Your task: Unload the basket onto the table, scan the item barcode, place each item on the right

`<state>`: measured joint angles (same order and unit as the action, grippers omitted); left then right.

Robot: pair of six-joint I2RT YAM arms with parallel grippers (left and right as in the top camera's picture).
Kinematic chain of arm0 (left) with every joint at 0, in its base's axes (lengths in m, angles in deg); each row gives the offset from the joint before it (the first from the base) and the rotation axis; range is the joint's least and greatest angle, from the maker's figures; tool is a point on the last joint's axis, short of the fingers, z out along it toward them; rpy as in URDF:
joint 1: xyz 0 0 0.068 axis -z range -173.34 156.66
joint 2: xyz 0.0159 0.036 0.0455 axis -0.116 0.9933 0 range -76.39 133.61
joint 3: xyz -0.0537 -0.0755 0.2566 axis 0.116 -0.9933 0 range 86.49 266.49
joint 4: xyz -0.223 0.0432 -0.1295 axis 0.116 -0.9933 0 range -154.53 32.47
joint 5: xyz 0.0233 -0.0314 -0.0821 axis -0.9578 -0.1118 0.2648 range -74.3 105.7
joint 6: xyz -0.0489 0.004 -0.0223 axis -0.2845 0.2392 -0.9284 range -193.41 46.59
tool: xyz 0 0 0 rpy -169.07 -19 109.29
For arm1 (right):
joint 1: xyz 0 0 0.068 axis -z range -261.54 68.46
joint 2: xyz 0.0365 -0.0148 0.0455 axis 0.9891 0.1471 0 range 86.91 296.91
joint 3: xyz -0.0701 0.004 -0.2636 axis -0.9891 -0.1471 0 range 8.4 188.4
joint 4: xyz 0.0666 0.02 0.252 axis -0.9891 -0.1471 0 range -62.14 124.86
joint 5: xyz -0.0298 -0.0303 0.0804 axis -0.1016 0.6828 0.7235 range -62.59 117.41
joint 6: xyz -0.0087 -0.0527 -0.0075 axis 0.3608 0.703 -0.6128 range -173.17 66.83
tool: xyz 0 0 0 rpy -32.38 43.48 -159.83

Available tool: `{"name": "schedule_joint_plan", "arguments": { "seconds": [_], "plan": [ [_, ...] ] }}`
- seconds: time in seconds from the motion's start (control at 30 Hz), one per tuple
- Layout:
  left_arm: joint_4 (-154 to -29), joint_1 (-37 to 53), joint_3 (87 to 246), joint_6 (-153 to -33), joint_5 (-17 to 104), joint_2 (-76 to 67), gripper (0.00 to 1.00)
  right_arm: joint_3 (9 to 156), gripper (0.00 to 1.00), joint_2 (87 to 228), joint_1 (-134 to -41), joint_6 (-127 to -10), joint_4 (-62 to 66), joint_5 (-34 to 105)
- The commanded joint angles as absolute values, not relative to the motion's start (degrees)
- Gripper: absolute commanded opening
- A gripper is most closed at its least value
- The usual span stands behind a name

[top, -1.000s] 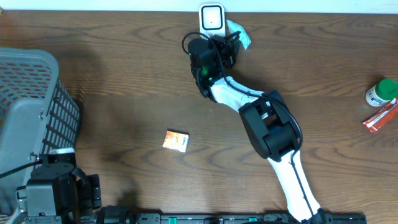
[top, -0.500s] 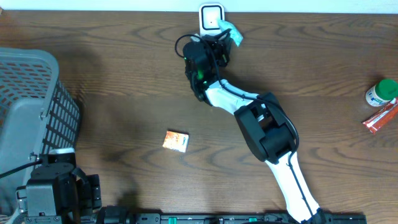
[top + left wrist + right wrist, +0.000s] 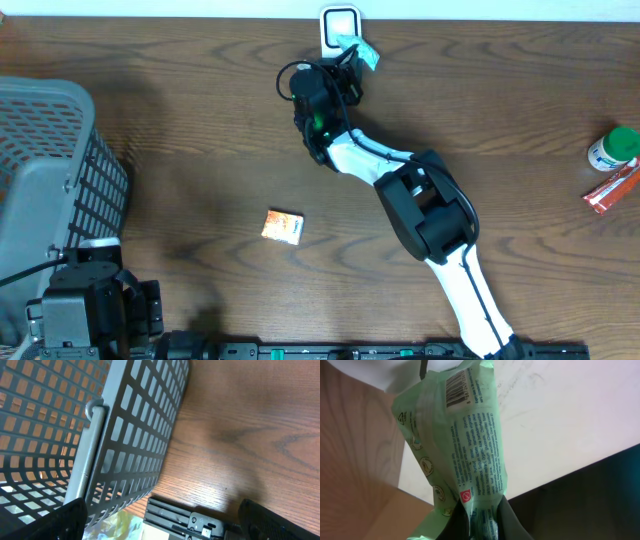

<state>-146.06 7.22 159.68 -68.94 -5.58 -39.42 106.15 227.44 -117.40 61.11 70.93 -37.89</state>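
right gripper (image 3: pixel 483 521) clamped on green packet (image 3: pixel 465 445), barcode (image 3: pixel 457 389) just ahead at scanner (image 3: pixel 340 22); pickup done, scan seemingly pending.

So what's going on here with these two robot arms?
The right gripper is shut on a green packet and holds it up right by the white scanner at the table's far edge; the packet's barcode shows in the wrist view. The left gripper hangs open beside the grey basket, holding nothing. A small orange packet, a green-capped bottle and a red packet lie on the table.
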Motion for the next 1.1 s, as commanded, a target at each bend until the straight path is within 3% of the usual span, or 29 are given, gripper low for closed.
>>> {"name": "schedule_joint_plan", "arguments": {
  "seconds": [0.0,0.1,1.07],
  "plan": [
    [-146.2,7.4,159.8,-69.2,-5.7,-39.6,0.96,107.7,0.01,227.5,-115.5,66.7,76.1,-37.1],
    [-146.2,7.4,159.8,-69.2,-5.7,-39.6,0.96,107.8,0.01,227.5,-114.2,69.5,82.0,-34.1],
    [-146.2,7.4,159.8,-69.2,-5.7,-39.6,0.96,108.1,0.01,237.2,-119.5,69.0,75.0,-24.6]
  ]
}}
